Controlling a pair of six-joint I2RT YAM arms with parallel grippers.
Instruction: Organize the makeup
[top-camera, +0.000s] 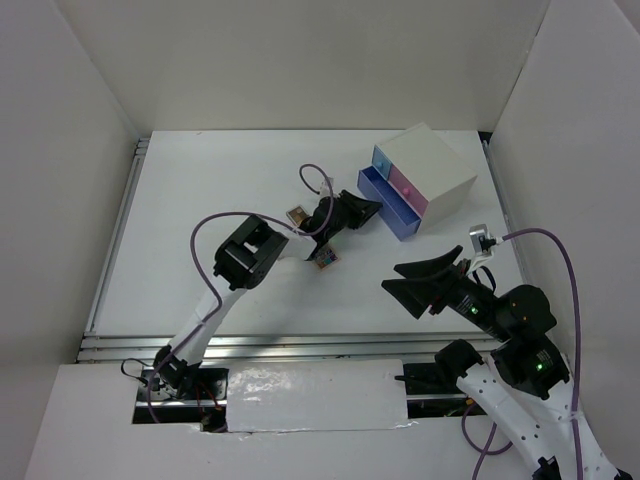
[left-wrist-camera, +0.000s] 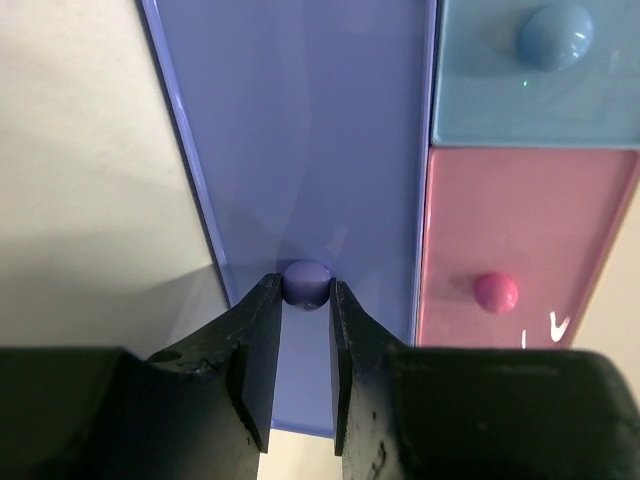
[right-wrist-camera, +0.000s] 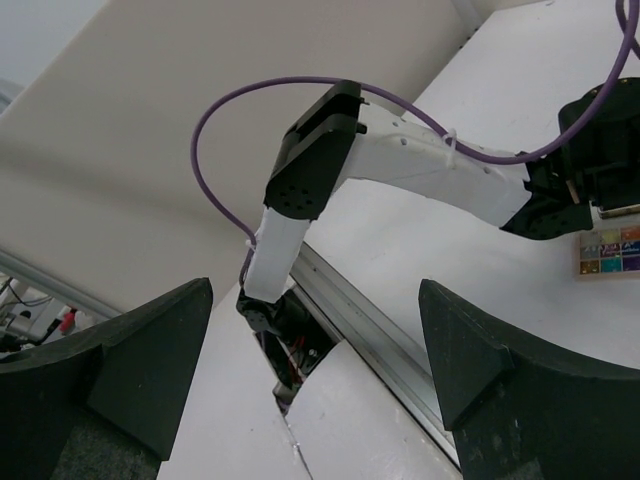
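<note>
Knob gripped in the left pincer (left-wrist-camera: 303, 292), drawer set to slide.
The left pincer is closed narrow on the purple knob (left-wrist-camera: 305, 280) of the purple drawer (left-wrist-camera: 300, 150) in the white box (top-camera: 440, 170). The drawer's travel runs straight back along the pincer toward the left arm's base, so a straight pull looks right. The multicoloured palette (top-camera: 325, 260) lies on the worktop (top-camera: 220, 190) just under the left wrist, and the brown palette (top-camera: 297, 215) is beside it (other makeup is not visible), both close to that pull path. The right pincer (top-camera: 425, 285) hangs wide and empty, well apart from the drawer.
</note>
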